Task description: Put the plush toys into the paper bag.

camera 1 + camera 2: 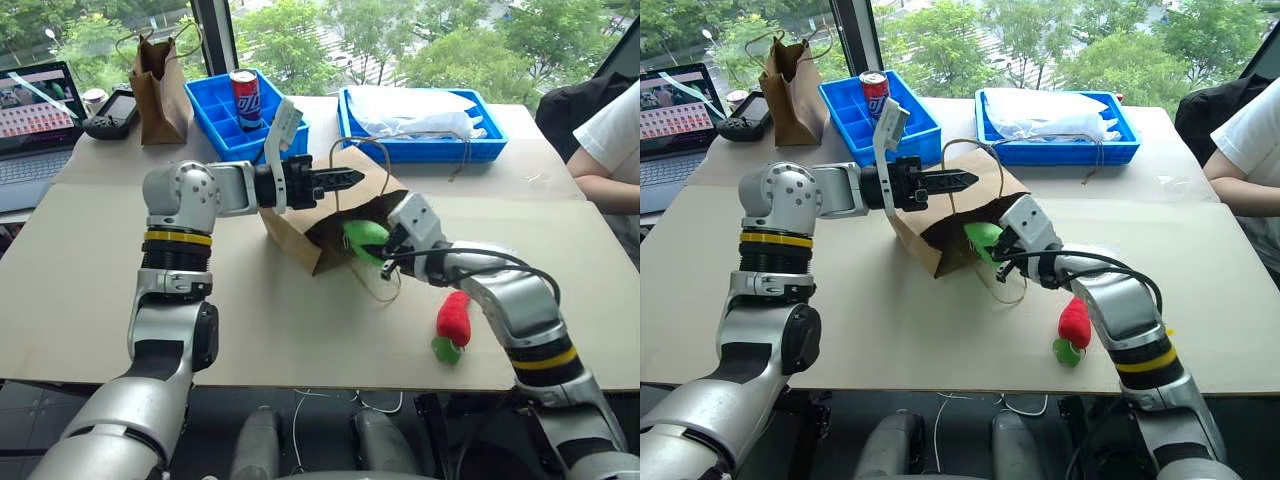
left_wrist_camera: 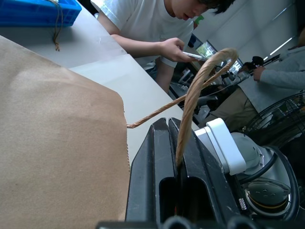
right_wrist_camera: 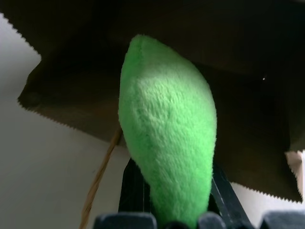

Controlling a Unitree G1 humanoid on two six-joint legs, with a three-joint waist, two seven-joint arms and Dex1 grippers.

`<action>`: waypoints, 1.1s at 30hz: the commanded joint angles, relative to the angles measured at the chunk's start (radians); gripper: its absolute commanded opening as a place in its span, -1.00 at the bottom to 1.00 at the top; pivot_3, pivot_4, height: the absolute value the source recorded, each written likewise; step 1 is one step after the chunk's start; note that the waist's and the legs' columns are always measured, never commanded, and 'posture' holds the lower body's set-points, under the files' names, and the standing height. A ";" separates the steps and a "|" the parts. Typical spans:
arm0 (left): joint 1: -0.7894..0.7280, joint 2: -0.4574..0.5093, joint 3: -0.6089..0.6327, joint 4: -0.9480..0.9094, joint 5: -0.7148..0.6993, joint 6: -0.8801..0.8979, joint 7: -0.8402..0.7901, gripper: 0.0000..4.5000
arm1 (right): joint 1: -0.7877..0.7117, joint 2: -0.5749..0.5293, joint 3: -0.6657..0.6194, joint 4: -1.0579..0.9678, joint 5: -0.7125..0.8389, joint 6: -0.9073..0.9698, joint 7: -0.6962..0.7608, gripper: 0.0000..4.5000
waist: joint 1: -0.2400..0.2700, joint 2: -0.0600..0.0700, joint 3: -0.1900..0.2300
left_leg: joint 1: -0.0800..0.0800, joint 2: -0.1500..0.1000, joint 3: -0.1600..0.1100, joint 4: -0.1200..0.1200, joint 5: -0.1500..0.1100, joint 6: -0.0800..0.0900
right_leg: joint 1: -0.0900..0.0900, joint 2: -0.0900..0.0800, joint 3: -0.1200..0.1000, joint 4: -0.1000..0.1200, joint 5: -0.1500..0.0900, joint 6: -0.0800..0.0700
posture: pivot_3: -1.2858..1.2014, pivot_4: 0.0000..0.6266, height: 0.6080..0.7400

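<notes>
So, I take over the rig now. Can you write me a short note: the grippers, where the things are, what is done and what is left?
Left gripper: shut on the bag's string handle, holding the mouth open.
Right gripper: shut on the green toy, at the mouth of the bag.
Paper bag: lying on its side in the middle of the table, mouth towards the robot's right.
Red chili toy: on the table near the front edge, beside the right arm.
Done: green toy picked up and brought to the opening.
Left: push it in and release, then fetch the chili toy and put it in too.
</notes>
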 commanded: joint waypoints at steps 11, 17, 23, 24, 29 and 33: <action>-0.016 0.021 -0.002 -0.039 -0.022 -0.009 -0.008 -1.00 | -0.109 0.305 -0.102 0.342 -0.028 -0.319 -0.123 -0.34 | -0.008 0.001 0.000 | -0.001 0.000 -0.001 -0.001 0.000 -0.001 | 0.000 0.000 -0.001 0.001 0.000 0.000 | 0.03 -0.52 0.73; -0.003 0.018 0.003 -0.051 -0.027 -0.005 -0.002 -1.00 | -0.105 0.317 -0.099 0.203 0.032 -0.262 -0.050 0.61 | -0.017 0.001 0.001 | 0.000 0.000 -0.002 -0.001 0.000 -0.001 | 0.000 0.000 -0.001 0.001 0.000 0.000 | 0.03 -0.52 0.73; 0.000 0.013 0.008 -0.050 -0.024 -0.014 0.003 -1.00 | -0.085 0.276 -0.082 0.083 0.076 -0.121 0.008 0.98 | -0.017 0.001 0.001 | 0.000 0.000 -0.003 -0.002 0.000 -0.001 | 0.000 0.000 -0.001 0.001 0.000 0.000 | 0.03 -0.52 0.73; 0.000 0.012 0.009 -0.049 -0.022 -0.018 0.004 -1.00 | -0.077 0.267 -0.080 0.062 0.086 -0.094 0.018 0.98 | -0.015 0.001 0.001 | 0.000 0.000 -0.003 -0.002 0.000 -0.001 | 0.000 0.000 -0.001 0.001 0.000 0.000 | 0.03 -0.52 0.73; -0.020 0.007 0.011 -0.022 -0.009 -0.056 0.006 -1.00 | -0.029 0.246 -0.091 -0.068 0.158 0.049 0.028 0.98 | -0.014 0.001 0.001 | -0.001 0.000 -0.003 -0.002 0.000 -0.001 | 0.000 0.000 -0.002 0.001 0.000 0.000 | 0.03 -0.52 0.73; -0.012 0.011 -0.005 -0.035 -0.009 -0.062 -0.004 -1.00 | 0.019 0.221 -0.109 -0.128 0.190 0.136 0.008 0.98 | -0.015 0.001 0.001 | 0.000 0.000 -0.003 -0.002 0.000 -0.001 | 0.000 0.000 -0.002 0.001 0.000 0.000 | 0.03 -0.52 0.73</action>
